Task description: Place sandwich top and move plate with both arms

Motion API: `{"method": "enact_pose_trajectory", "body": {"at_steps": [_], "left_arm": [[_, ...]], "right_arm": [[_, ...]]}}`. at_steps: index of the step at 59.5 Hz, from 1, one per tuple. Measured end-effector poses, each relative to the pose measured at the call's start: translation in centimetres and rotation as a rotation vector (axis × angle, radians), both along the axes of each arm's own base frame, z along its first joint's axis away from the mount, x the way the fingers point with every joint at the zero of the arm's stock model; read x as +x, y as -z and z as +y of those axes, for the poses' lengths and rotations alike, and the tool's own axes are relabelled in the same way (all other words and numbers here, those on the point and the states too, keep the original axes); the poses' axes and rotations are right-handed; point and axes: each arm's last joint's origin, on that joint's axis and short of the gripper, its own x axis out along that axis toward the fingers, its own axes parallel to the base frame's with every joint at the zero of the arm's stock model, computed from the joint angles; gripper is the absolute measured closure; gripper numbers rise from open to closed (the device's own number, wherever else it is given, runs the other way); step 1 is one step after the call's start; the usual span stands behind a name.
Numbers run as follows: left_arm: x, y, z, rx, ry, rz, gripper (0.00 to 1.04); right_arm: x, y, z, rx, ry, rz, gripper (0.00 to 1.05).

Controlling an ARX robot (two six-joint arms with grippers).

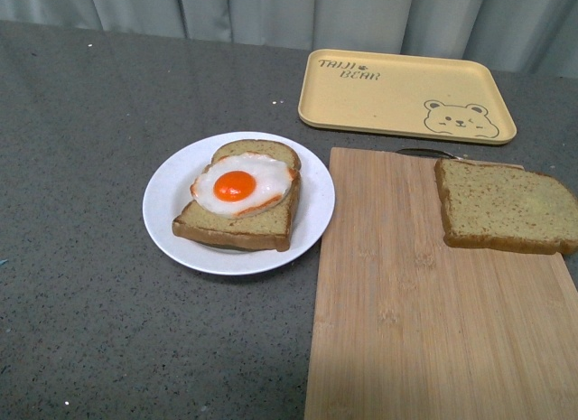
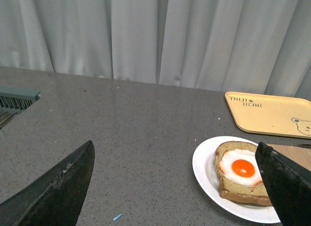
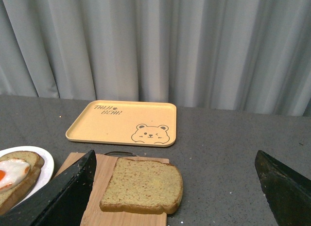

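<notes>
Sandwich top (image 1: 504, 206) nearer the right gripper (image 3: 174, 153)
Slice lies ahead between its spread, empty jaws, on the board (image 1: 406, 330); left gripper (image 2: 174, 143), likewise spread and empty, faces the plate (image 1: 167, 199).

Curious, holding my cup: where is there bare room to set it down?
The grey counter left of the white plate and the near half of the wooden board are bare. The yellow tray holds nothing. Crowded: between plate, board and tray.
</notes>
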Motion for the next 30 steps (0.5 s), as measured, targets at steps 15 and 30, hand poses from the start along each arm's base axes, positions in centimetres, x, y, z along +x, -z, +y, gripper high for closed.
{"method": "enact_pose_trajectory", "body": {"at_steps": [15, 30], "left_arm": [[0.0, 0.0, 0.0, 0.0, 0.0, 0.0, 0.07], [0.0, 0.0, 0.0, 0.0, 0.0, 0.0, 0.07]], "right_arm": [[0.0, 0.0, 0.0, 0.0, 0.0, 0.0, 0.09], [0.0, 0.0, 0.0, 0.0, 0.0, 0.0, 0.09]]}}
